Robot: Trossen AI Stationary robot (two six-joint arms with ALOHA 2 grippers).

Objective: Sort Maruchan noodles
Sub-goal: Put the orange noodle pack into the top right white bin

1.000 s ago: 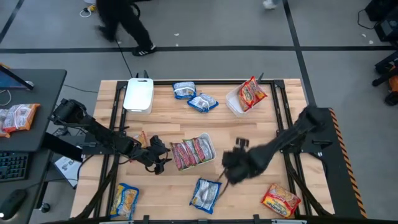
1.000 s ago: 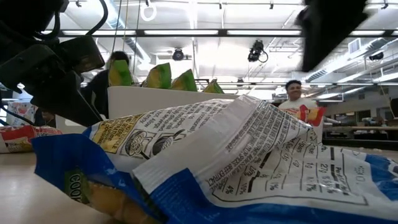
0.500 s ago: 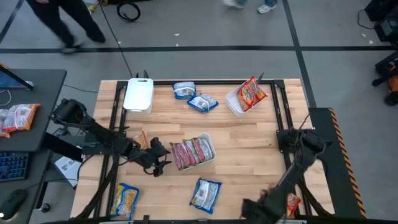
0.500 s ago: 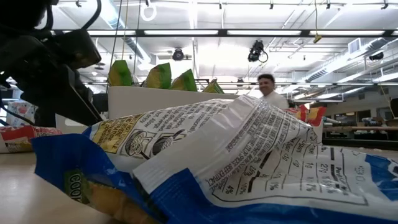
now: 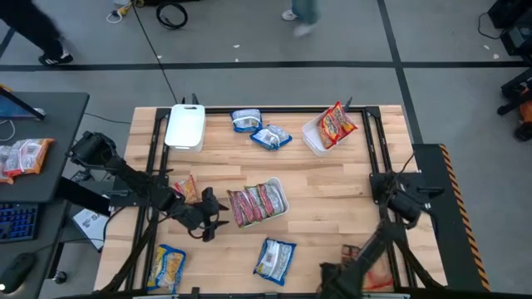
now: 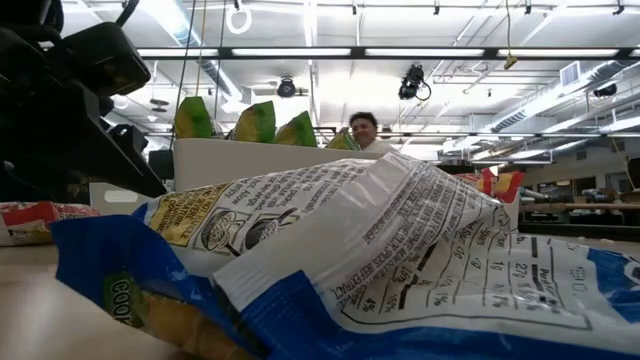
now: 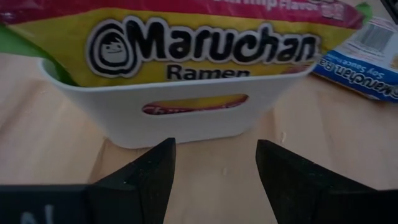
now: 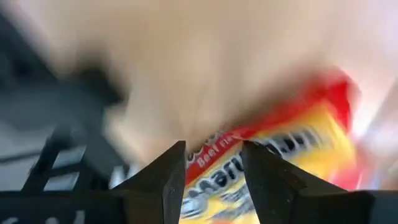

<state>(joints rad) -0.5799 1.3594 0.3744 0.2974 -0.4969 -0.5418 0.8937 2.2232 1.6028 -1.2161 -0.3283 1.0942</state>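
A white tray (image 5: 278, 209) at the table's middle holds several red-pink Maruchan noodle packets (image 7: 205, 37) standing on edge. My left gripper (image 5: 209, 221) stands open just left of it, its fingers facing the tray's short wall with the handle slot (image 7: 196, 107). My right gripper (image 8: 212, 168) is open low over an orange-red packet (image 8: 292, 155) at the near right corner (image 5: 378, 272); whether it touches the packet I cannot tell. A blue-white packet (image 5: 274, 258) lies near the front edge and fills the low view (image 6: 400, 250).
Two blue packets (image 5: 259, 129) lie at the far middle. A tilted white tray with a red packet (image 5: 331, 126) sits far right, and a white tray (image 5: 184, 126) far left. An orange packet (image 5: 184, 188) and a yellow packet (image 5: 166, 267) lie by my left arm. People walk beyond the table.
My right gripper has swung from the table's middle toward the near right corner, sinking and tipping down over the orange-red packet. That packet has shifted; no other packet has moved.
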